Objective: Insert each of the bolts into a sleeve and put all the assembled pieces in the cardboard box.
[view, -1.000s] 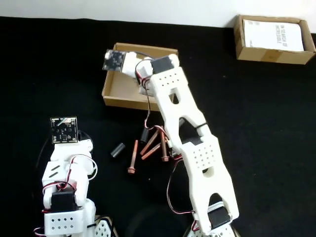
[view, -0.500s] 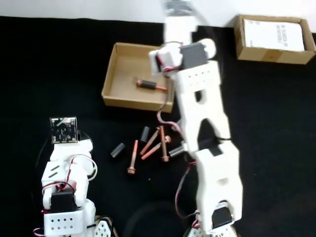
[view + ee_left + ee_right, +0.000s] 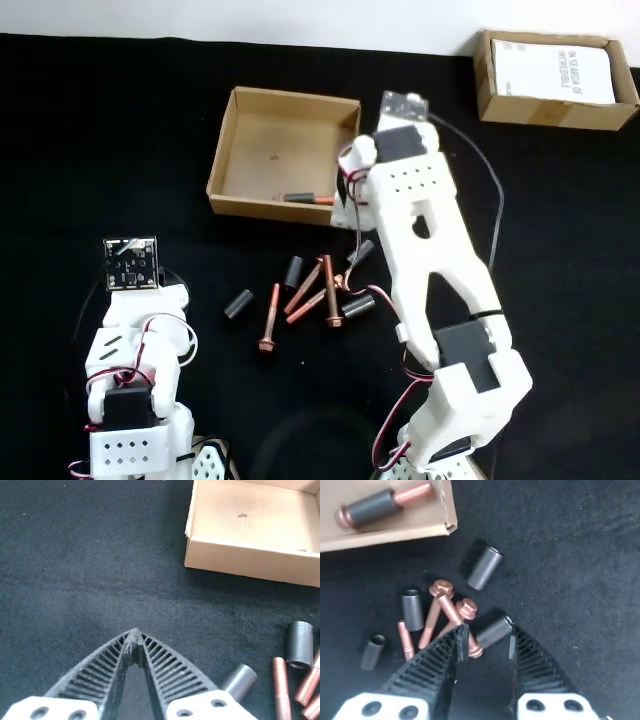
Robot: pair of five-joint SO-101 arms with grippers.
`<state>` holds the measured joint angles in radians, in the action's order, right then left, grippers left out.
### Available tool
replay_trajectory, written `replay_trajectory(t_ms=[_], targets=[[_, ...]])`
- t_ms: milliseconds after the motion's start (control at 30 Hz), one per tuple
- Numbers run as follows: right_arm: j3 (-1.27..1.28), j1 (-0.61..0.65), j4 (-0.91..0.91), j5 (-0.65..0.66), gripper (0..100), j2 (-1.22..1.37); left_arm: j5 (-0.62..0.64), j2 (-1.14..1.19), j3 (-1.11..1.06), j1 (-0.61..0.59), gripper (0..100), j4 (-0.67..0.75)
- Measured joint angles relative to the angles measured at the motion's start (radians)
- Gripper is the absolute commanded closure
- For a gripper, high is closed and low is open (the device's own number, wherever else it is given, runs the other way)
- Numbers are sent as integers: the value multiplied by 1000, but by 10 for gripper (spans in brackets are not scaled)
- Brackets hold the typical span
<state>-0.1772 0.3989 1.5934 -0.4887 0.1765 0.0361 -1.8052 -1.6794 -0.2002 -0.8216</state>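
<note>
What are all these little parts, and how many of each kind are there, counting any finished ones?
Loose bolts: 4
Loose sleeves: 4
Bolt-in-sleeve piece, in the cardboard box: 1
Total: 9

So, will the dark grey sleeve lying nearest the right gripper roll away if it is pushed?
Probably yes: the dark grey cylindrical sleeve lies on its side, so a sideways nudge should roll it, though the fuzzy black table cover may slow it. Its smooth round wall might slip in the open right gripper. It looks rigid, hardly fragile.
</note>
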Motion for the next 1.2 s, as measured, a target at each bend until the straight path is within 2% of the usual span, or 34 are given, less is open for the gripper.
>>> replay_trajectory(t_ms=[300, 733, 967, 1033, 1100, 1200], targets=[[262, 0, -298, -20, 882, -2, -2, 0, 0, 0, 991, 0], [456, -14, -563, -20, 882, -2, -2, 0, 0, 0, 991, 0], [598, -14, -763, -20, 883, -20, -2, 0, 0, 0, 991, -28], [632, -15, -806, -20, 911, -21, -2, 0, 0, 0, 991, -28], [652, -17, -833, -20, 991, -23, -2, 0, 0, 0, 991, -28], [672, -21, -852, -20, 993, -29, -2, 0, 0, 0, 991, -28]])
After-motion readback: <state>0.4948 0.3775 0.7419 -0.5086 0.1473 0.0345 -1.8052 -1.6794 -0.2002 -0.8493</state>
